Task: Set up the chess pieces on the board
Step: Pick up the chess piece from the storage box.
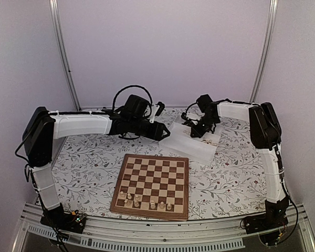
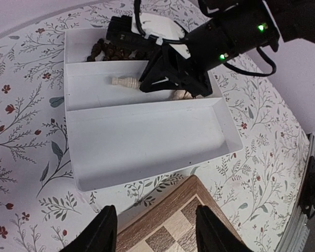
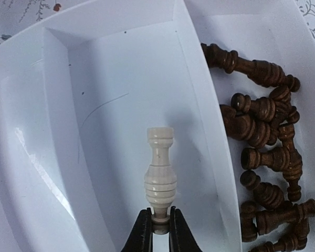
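The right pincer point(image 3: 159, 220) is clamped on the narrow end of a pale piece point(image 3: 160, 176), which points away from it on its side inside one compartment of the white tray point(image 3: 121, 31). Past the dividing wall, the next compartment holds a heap of dark pieces point(image 3: 262, 142). The left pincer point(image 2: 155, 223) hangs over the near edge of the tray with its fingers apart and nothing between them. The board point(image 1: 152, 178) lies on the flowered counter point(image 1: 89, 168) just in front of the tray, with several pale pieces point(image 1: 147, 202) standing on its two nearest rows.
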Tool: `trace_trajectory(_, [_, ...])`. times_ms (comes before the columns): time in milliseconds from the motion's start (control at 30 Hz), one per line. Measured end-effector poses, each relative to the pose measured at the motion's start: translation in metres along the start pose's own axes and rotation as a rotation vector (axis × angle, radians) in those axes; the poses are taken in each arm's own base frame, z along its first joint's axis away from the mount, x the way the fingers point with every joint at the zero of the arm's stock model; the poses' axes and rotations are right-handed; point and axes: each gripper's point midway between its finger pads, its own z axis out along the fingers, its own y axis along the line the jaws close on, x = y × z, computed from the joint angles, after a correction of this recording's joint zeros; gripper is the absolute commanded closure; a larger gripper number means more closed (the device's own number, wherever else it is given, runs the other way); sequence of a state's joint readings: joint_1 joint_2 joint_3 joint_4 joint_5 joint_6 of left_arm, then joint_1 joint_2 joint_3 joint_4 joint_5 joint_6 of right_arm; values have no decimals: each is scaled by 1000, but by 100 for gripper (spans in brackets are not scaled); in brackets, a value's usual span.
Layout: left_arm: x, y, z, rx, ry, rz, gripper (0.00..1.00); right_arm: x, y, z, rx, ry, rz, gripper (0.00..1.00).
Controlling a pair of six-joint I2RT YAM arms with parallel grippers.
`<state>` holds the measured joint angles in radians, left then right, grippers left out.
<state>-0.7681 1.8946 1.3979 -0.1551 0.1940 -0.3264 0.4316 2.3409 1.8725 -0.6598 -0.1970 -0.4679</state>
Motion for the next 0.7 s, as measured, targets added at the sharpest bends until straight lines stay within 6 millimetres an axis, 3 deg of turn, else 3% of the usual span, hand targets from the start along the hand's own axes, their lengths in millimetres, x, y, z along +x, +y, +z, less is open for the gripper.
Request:
trace_trajectory(133, [-18, 6, -3, 41, -52, -72, 46, -6, 10, -31, -11, -49, -9, 100])
trace_trajectory(300, [-51, 12, -2, 153, -153, -199, 44, -32, 28, -90, -45, -201, -52, 100])
trace_trajectory(400, [-61, 9, 4, 229, -187, -262, 42, -42, 43, -116, -94, -278, -85, 100])
trace_trajectory(533, [-60, 4, 17, 314, -189, -345, 41, -47, 63, -134, -178, -338, -113, 100])
trace_trajectory(700, [-56, 0, 29, 387, -179, -434, 41, -47, 80, -136, -267, -363, -134, 99])
